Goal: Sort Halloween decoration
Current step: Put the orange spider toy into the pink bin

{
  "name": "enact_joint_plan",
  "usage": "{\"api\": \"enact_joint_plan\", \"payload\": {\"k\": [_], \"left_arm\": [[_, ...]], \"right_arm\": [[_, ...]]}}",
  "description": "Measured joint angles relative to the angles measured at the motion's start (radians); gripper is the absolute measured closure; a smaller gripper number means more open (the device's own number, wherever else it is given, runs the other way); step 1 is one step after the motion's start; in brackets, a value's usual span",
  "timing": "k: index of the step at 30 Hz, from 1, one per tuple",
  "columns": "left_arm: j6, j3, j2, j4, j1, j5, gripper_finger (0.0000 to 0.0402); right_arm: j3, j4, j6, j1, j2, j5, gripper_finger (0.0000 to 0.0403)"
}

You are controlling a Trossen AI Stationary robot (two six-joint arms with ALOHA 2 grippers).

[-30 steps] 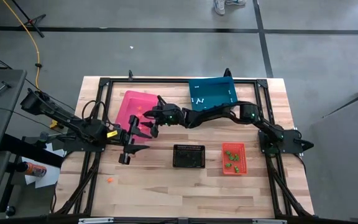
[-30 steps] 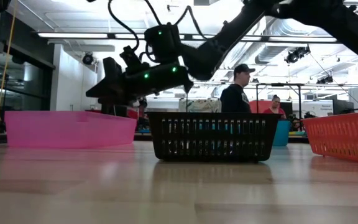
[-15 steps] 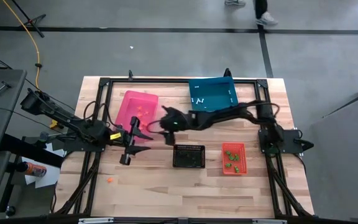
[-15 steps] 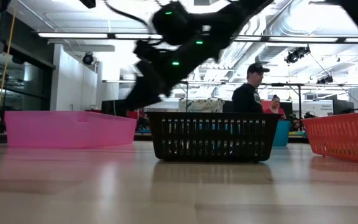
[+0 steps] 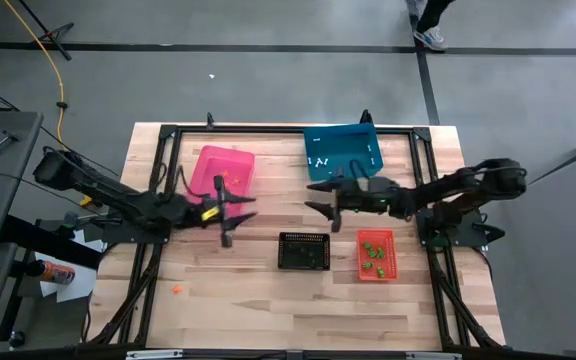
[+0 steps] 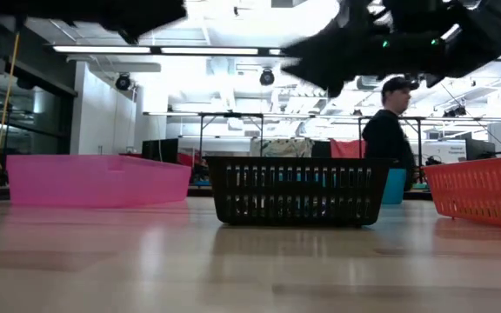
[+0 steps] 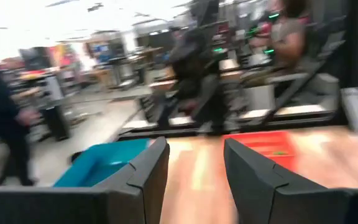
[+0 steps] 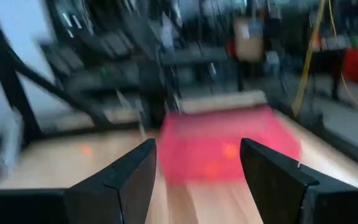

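Trinkets of the Halloween decoration are being shown sorted by colour in the high view: green pieces (image 5: 373, 253) are lying in the red bin (image 5: 375, 236) at lower right of centre, orange pieces (image 5: 224, 178) in the pink bin (image 5: 236, 160) at upper left of centre, white pieces (image 5: 318, 160) in the blue bin (image 5: 353, 146) at the upper middle, and one orange piece (image 5: 176, 289) is lying alone on the wooden table (image 5: 258, 300) at lower left. The black basket (image 5: 303, 250) is standing at the centre, between the pink and red bins; whether anything is lying in it cannot be told. The left gripper (image 5: 236, 212) is being held over the lower right edge of the pink bin, its fingers being kept apart with nothing between them, as is seen in the left wrist view, where the blue bin (image 7: 98, 162) and red bin (image 7: 263, 140) are appearing beyond the fingers (image 7: 151, 168). The right gripper (image 5: 320, 200) is being held above the table between the blue bin and the black basket, its fingers (image 8: 129, 174) being spread wide and empty, with the pink bin (image 8: 225, 146) blurred beyond them. In the low view the black basket (image 6: 296, 189) is being seen at centre, with the pink bin (image 6: 94, 179) at left, the red bin (image 6: 485, 187) at right, and a person (image 6: 391, 126) standing in the room behind.
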State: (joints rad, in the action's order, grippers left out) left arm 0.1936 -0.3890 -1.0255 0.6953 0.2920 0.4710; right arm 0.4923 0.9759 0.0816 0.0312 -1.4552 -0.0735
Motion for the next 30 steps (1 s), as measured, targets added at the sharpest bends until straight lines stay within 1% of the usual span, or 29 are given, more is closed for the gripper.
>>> {"api": "enact_joint_plan", "payload": {"k": [2, 5, 7, 10, 14, 30], "left_arm": [[-0.01, 0.001, -0.053, 0.051, -0.073, -0.032, 0.0259], [-0.058, 0.001, -0.142, 0.145, -0.184, -0.178, 0.0259], [-0.096, 0.001, -0.185, 0.188, -0.237, -0.276, 0.0259], [-0.153, 0.001, -0.21, 0.201, -0.278, -0.364, 0.0259], [-0.189, 0.001, -0.21, 0.204, -0.282, -0.434, 0.0259], [-0.237, 0.001, -0.204, 0.224, -0.276, -0.446, 0.0259]], "right_arm": [[-0.028, 0.074, -0.006, 0.0, 0.034, 0.029, 0.0176], [-0.032, 0.098, -0.012, 0.0, 0.055, 0.06, 0.0176], [-0.03, 0.087, -0.036, -0.003, 0.056, 0.073, 0.0176], [-0.022, 0.066, -0.079, -0.008, 0.049, 0.075, 0.0176], [-0.022, 0.045, -0.082, -0.008, 0.049, 0.074, 0.0176], [-0.022, 0.015, -0.09, -0.007, 0.048, 0.074, 0.0176]]}}
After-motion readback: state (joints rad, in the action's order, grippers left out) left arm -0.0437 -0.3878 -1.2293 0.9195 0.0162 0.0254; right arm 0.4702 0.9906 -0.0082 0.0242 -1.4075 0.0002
